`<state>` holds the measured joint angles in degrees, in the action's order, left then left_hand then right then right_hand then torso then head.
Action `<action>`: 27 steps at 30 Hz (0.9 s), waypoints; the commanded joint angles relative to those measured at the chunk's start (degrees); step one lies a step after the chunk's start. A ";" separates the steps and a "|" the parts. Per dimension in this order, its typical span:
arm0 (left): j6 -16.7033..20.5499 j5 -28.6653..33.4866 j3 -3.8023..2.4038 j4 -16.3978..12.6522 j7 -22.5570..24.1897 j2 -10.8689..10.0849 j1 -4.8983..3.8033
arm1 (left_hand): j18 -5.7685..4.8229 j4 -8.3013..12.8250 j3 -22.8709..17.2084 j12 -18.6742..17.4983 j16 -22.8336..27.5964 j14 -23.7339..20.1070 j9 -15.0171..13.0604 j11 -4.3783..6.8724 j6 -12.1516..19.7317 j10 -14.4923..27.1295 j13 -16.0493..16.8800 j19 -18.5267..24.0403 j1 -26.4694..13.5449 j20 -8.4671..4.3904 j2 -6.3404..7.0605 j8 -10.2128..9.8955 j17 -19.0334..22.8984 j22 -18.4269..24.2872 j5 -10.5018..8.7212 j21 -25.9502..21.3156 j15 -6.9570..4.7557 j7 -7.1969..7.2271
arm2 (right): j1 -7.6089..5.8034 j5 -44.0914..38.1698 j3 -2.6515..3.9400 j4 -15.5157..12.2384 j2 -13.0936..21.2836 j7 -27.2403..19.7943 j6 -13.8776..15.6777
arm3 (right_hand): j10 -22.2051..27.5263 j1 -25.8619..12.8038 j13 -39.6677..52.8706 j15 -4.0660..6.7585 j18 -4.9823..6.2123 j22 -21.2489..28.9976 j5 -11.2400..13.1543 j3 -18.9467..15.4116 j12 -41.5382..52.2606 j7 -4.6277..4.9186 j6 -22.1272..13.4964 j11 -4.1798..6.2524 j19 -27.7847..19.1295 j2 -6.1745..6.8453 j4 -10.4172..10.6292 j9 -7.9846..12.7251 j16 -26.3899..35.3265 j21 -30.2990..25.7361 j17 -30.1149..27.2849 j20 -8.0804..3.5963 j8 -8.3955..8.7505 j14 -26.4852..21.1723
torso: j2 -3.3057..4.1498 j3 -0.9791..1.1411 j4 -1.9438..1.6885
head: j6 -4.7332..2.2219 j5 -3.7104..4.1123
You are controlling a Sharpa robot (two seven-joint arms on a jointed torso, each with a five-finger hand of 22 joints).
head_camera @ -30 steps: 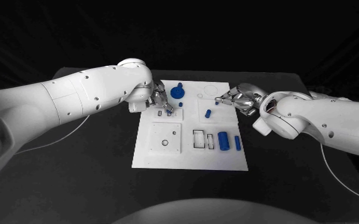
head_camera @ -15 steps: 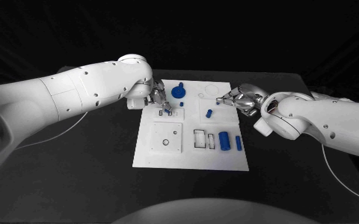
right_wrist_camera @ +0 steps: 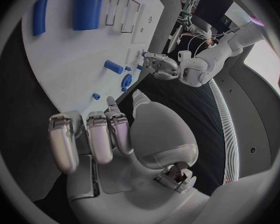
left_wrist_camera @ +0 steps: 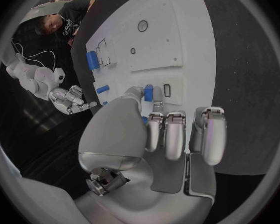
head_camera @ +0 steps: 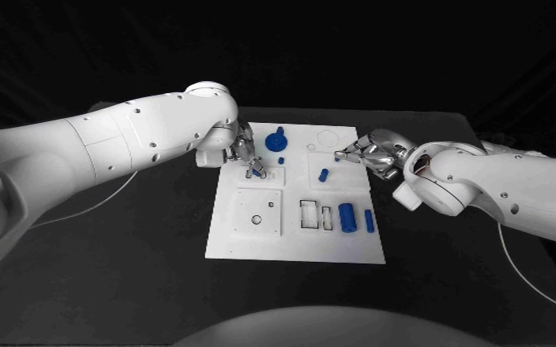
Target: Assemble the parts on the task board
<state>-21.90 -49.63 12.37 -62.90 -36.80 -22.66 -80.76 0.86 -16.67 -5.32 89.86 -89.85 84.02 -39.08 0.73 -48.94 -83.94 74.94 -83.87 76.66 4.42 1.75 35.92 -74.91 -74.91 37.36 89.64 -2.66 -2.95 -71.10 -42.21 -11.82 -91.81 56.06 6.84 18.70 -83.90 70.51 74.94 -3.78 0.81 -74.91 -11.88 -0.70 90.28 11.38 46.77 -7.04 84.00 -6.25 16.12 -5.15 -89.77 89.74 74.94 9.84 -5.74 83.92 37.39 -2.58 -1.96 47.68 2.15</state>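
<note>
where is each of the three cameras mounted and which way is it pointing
Head view: sits on the robot's head, looks down at the black table and the task board; both white arms show, left hand and right hand at the board's far part.
Left wrist view: sits behind the left hand, faces along its fingers onto the task board; a small blue part is pinched at the fingertips.
Right wrist view: sits behind the right hand, faces across the task board.
Shared: each wrist view also shows the other hand.
</note>
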 commanded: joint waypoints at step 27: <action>-0.13 -0.01 0.04 1.81 0.28 1.87 0.44 | -0.86 -0.03 -0.37 0.14 -0.15 5.98 -0.04 0.23 -0.79 -6.06 15.06 -6.13 0.27 -0.47 0.29 -0.53 -15.09 -15.09 0.23 0.36 -0.43 0.74 | 0.09 -0.90 -0.02 -0.28 -0.33 0.57 -0.23 | -6.10 0.03 15.06 -0.20 -0.81 -15.09 -0.31 -0.14 -0.28 0.12 -0.35 -0.38 6.00 -0.44 -0.32 -0.07 -0.23 0.26 15.06 0.30 -0.21 6.08 | 0.00 -0.01 -0.04 | 0.12 0.44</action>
<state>-21.74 -49.67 12.42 -61.15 -36.76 -20.98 -80.36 0.86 -16.67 -5.32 89.86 -89.85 84.02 -39.06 0.72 -48.95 -83.94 74.92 -84.08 76.41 4.21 1.99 35.44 -74.90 -74.90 37.23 89.64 -2.66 -2.94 -71.06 -42.44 -11.83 -91.99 55.74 7.26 18.76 -83.90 70.51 74.94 -3.78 0.81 -74.95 -11.87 -0.70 90.28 11.38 46.77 -7.03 84.00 -6.25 16.12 -5.13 -89.77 89.74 74.92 9.84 -5.73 83.92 37.38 -2.57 -1.96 47.77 2.54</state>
